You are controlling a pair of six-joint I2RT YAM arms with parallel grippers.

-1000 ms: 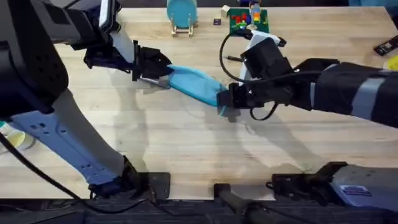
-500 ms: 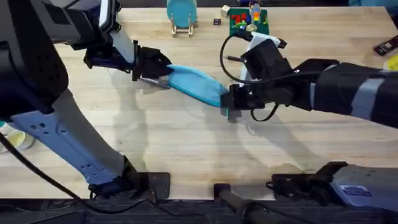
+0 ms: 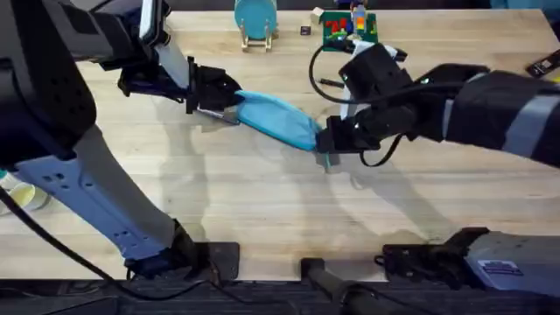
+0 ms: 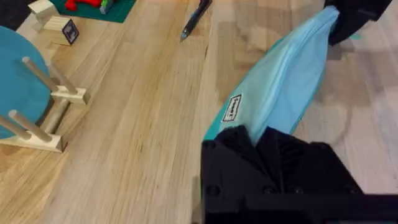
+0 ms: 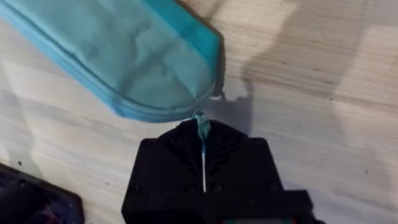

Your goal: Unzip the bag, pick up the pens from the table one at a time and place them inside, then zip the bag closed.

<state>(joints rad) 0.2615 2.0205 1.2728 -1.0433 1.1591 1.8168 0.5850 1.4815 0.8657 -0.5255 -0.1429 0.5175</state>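
Right gripper has closed; bag [image 3: 271, 120] unchanged, stretched across the table [image 3: 262, 201]. Left gripper [image 3: 213, 94] clamps the bag's end; right gripper [image 5: 202, 132] pinches the zipper pull [image 5: 201, 126]. Risk: pull slips out if tugged off-line.

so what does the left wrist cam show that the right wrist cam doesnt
Left wrist only: a black pen lying on the table, the round teal disc on its wooden stand, a white label on the bag, and the left gripper shut on the bag's end.

Right wrist only: the right gripper pinching the small teal zipper pull at the bag's rounded end.

Both: the light blue bag and the pale wooden table.
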